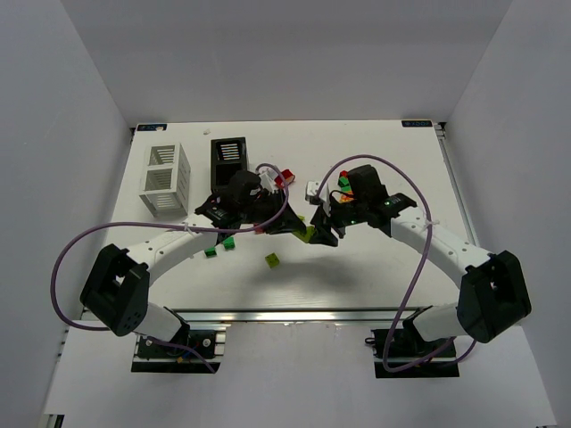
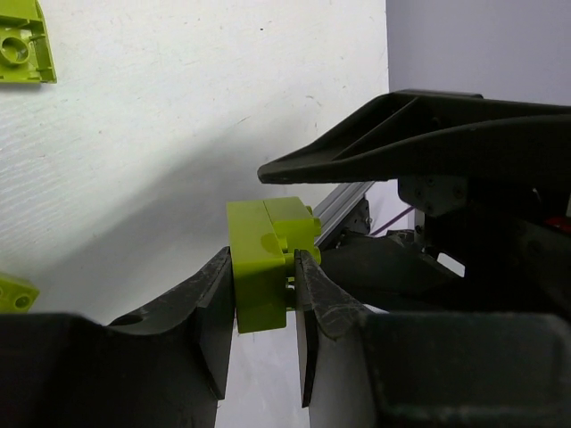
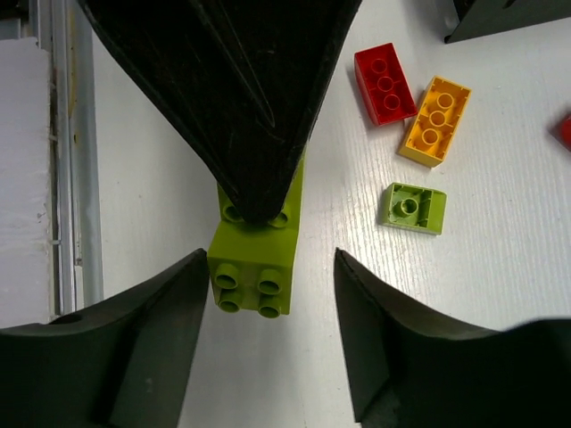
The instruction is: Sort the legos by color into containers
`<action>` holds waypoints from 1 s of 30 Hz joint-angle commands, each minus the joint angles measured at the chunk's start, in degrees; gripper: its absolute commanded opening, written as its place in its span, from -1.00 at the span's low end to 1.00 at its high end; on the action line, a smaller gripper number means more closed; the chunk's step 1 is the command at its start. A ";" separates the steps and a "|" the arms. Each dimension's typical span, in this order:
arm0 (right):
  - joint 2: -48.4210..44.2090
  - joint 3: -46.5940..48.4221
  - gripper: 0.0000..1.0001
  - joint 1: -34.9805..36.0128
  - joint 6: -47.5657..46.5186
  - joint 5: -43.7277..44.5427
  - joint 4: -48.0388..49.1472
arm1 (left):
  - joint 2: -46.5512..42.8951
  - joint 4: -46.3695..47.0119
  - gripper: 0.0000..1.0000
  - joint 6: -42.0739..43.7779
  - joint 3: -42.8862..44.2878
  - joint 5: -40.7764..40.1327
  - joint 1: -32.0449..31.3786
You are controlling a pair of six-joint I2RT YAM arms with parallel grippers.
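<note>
tbl: white table (image 1: 357,276) | bins: white container (image 1: 165,181) & black container (image 1: 229,159) stood far-left | loose: red brick (image 3: 385,83) lay beside orange brick (image 3: 434,120); yel-grn piece (image 3: 415,208) nr them

White-linked arms (image 1: 169,248), black joint housings, looping purple cables (image 1: 53,281), matte black left pincer (image 2: 265,276) and right pincer (image 3: 272,267).

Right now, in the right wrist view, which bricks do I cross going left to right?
yellow-green brick → red brick → orange brick → second red brick, cut off by the edge. Small green piece left out: it overlaps red and orange.
</note>
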 commanded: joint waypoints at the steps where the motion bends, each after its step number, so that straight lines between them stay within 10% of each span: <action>1: -0.14 -0.96 0.23 0.34 1.40 0.04 2.86 | -1.57 2.05 -0.88 -0.57 1.60 1.23 -0.18; 13: -3.65 -1.40 -1.00 0.16 0.79 1.18 3.57 | -3.06 -5.14 -1.00 2.15 2.13 -2.63 4.47; 23: -8.66 -3.86 -1.00 -0.63 4.12 0.74 6.21 | -6.49 -20.08 -1.00 12.42 9.76 -7.20 18.97; 30: -9.54 -5.18 -1.00 -0.63 6.41 0.92 8.84 | -4.12 -30.37 -1.00 16.57 26.98 -27.66 22.75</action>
